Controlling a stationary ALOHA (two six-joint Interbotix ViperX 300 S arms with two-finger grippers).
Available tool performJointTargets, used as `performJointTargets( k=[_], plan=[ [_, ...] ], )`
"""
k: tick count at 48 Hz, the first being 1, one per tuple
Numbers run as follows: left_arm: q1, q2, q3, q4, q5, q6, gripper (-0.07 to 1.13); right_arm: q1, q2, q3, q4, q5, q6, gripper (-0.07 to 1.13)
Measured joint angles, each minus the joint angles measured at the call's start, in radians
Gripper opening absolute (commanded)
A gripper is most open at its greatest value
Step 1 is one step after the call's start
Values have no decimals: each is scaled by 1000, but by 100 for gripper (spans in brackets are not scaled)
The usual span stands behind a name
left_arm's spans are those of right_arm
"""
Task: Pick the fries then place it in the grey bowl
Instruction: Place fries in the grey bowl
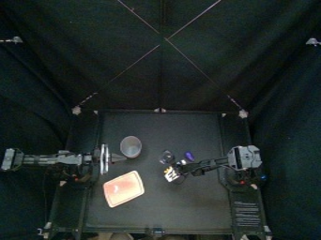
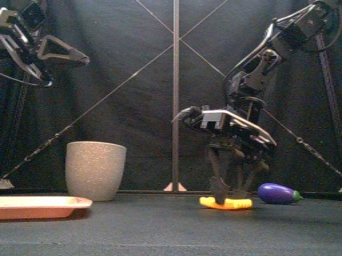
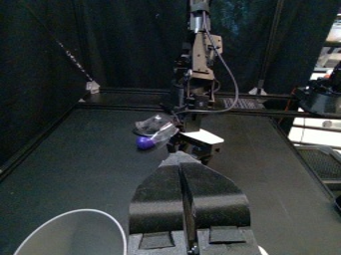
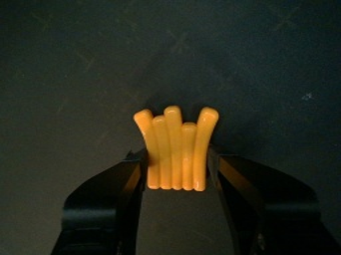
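Right arm came in from the right and bent down to the black table [image 2: 134, 236], right of centre. Your right gripper [image 2: 229, 190] stood low over the bundle of orange-yellow toy fries [image 4: 176, 147]. In the wrist view, the two jaws pressed in on either side of the bundle's lower half, with no gap that I could make out. The upper ends of the sticks fanned out past the jaw tips. From the front, the fries lay flat on the table surface under the gripper.

A small purple toy aubergine [image 2: 277, 193] lay on the table just beside the fries, on their right as seen from the front.

The tall grey speckled cup [image 2: 95, 170] stood upright left of centre, well apart from the fries. The flat pink tray [image 2: 38, 207] lay nearer the front edge, to the cup's left in the front view.

Left arm rested at the table's left side, raised. Your left gripper [image 3: 186, 195] had its jaws together, holding nothing.
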Motion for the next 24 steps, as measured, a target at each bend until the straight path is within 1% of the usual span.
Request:
performJointTargets(
  k=[4,7,14,24],
  plan=[
    [0,-3,0,0,0,0,2,0,3,-6,-3,0,-2,58],
    [0,-6,0,0,0,0,2,-2,3,-11,-6,2,-3,55],
    [0,-6,0,-2,0,-2,2,-5,3,-32,-35,2,-6,55],
    [0,-6,0,-25,-3,-2,2,-21,-48,-135,-176,-32,3,55]
  ],
)
